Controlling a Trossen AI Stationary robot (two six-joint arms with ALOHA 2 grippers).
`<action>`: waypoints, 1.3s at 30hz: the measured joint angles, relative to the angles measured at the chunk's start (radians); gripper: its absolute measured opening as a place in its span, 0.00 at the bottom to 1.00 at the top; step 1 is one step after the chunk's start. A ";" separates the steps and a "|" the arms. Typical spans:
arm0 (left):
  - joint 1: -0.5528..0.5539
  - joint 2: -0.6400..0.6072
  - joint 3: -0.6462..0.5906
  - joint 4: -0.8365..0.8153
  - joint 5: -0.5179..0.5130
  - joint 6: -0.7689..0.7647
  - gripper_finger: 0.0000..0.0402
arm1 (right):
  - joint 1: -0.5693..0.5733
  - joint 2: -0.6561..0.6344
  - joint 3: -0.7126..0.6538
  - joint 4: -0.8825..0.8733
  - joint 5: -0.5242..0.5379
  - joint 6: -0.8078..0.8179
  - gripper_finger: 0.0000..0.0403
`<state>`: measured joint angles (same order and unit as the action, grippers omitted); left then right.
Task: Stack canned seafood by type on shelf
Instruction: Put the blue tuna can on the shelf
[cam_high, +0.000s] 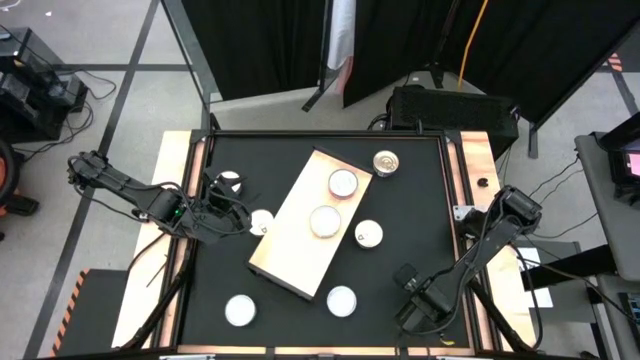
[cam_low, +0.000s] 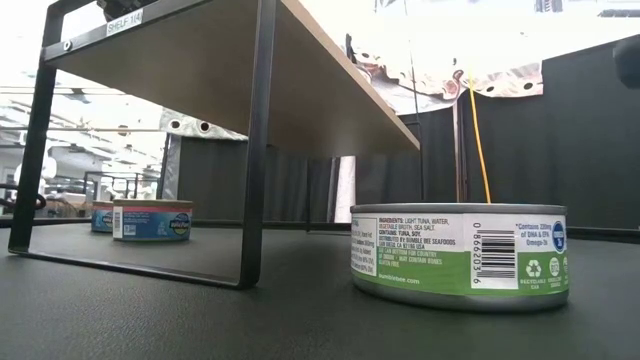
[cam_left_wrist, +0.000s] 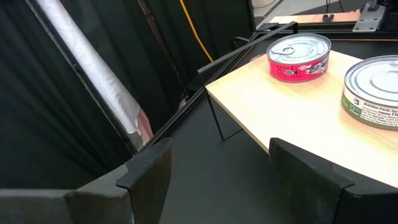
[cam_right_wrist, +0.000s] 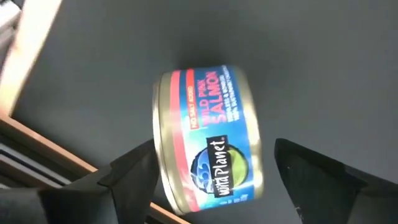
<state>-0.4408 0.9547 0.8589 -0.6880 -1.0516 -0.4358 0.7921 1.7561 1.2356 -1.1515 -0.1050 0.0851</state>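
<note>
A salmon tin (cam_right_wrist: 208, 137) fills my right wrist view, blue and red label, lying between my right gripper's (cam_right_wrist: 214, 186) spread fingers; nothing is pinched yet, and seen from above that gripper (cam_high: 408, 285) hangs over the table's near right part. I cannot match this tin for certain to one seen from above.

My left gripper (cam_high: 222, 205) sits at the table's left, beside the shelf (cam_high: 300, 250), jaws wide and empty.

I judge the job barely begun. Two tins rest on the shelf top, a red-labelled one (cam_high: 343, 183) and a green-labelled one (cam_high: 325, 221), side by side and unstacked. The rest lie loose on the black table: a golden-topped tin (cam_high: 386, 162) past the shelf's far corner, one (cam_high: 369, 234) just right of the shelf, one (cam_high: 341, 300) off its near end, one (cam_high: 240, 311) near left, one (cam_high: 262, 222) against its left edge, one (cam_high: 230, 181) by my left arm.

The tins are flat, round, bright metal with ringed lids and glossy paper labels. The shelf is a pale wood board, smooth, on thin black metal legs; the table looks matte.
</note>
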 joint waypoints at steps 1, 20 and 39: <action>0.000 0.000 0.000 0.000 0.000 0.000 0.67 | 0.000 0.000 -0.008 0.004 -0.002 -0.001 0.76; 0.000 0.000 0.000 0.078 -0.001 0.106 0.67 | -0.023 0.000 -0.011 0.027 0.000 0.134 0.44; 0.000 -0.049 0.000 0.672 0.593 0.609 0.67 | -0.027 0.000 0.419 0.027 0.149 0.459 0.47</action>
<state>-0.4412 0.9054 0.8589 -0.0157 -0.4582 0.1730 0.7653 1.7557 1.6550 -1.1245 0.0438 0.5442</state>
